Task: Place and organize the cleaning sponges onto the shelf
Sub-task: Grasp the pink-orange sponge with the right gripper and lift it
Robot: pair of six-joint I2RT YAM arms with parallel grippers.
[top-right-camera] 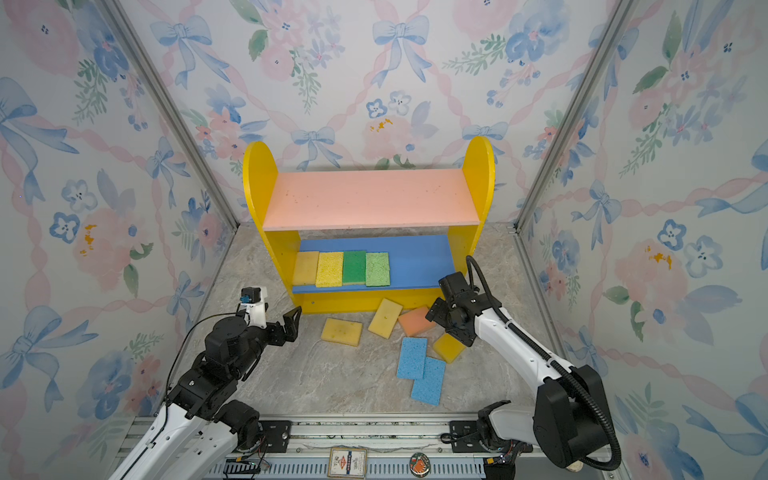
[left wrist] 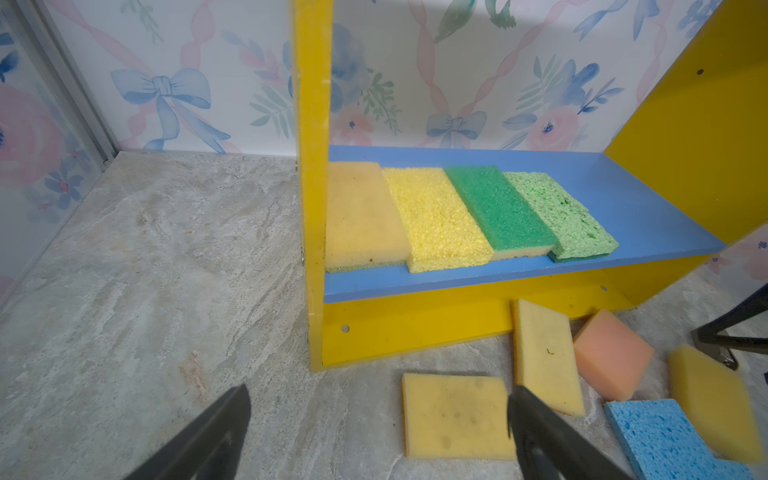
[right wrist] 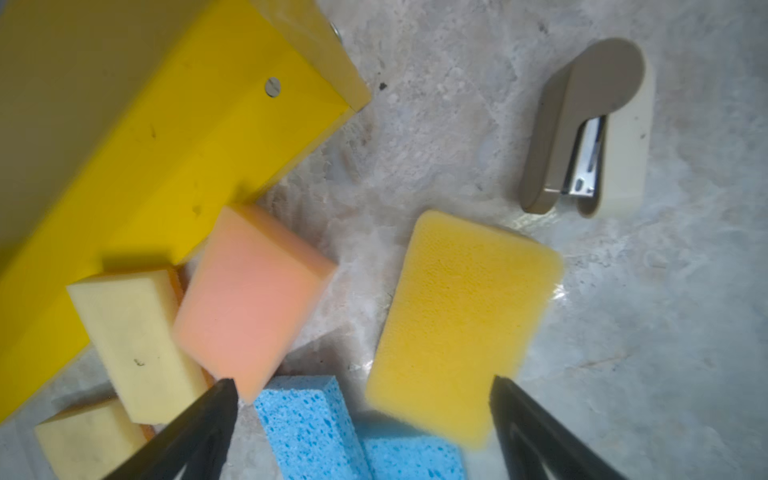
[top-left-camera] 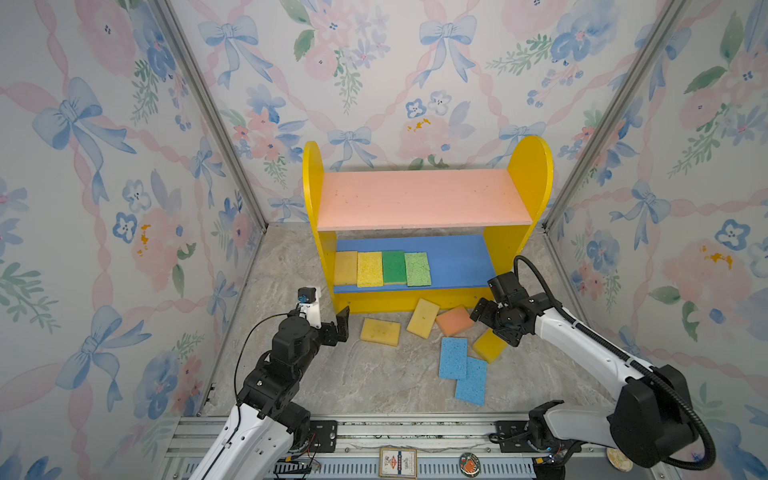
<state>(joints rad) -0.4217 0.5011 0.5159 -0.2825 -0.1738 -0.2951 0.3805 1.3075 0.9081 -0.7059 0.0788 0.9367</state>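
Observation:
The shelf [top-left-camera: 424, 199] [top-right-camera: 370, 199] stands against the back wall. On its blue lower board [left wrist: 623, 216] lie several cleaning sponges side by side: pale yellow [left wrist: 361, 216], yellow [left wrist: 436, 220], dark green [left wrist: 498, 208] and light green [left wrist: 561, 216]. Loose on the floor in front are a flat yellow sponge [top-left-camera: 380, 331] [left wrist: 455, 415], a second yellow one [top-left-camera: 423, 318], an orange one [top-left-camera: 455, 320] [right wrist: 249, 299], a third yellow one [top-left-camera: 490, 347] [right wrist: 457, 324] and two overlapping light blue ones [top-left-camera: 453, 357] [top-left-camera: 471, 381]. My left gripper [top-left-camera: 338, 328] [left wrist: 379, 395] is open, left of the flat yellow sponge. My right gripper [top-left-camera: 491, 326] [right wrist: 362, 381] hovers open over the orange, yellow and blue sponges.
A beige stapler [right wrist: 582, 124] lies on the floor to the right of the sponges, hidden under my right arm in both top views. Flowered walls close in the left, back and right. A metal rail [top-left-camera: 374, 432] runs along the front edge.

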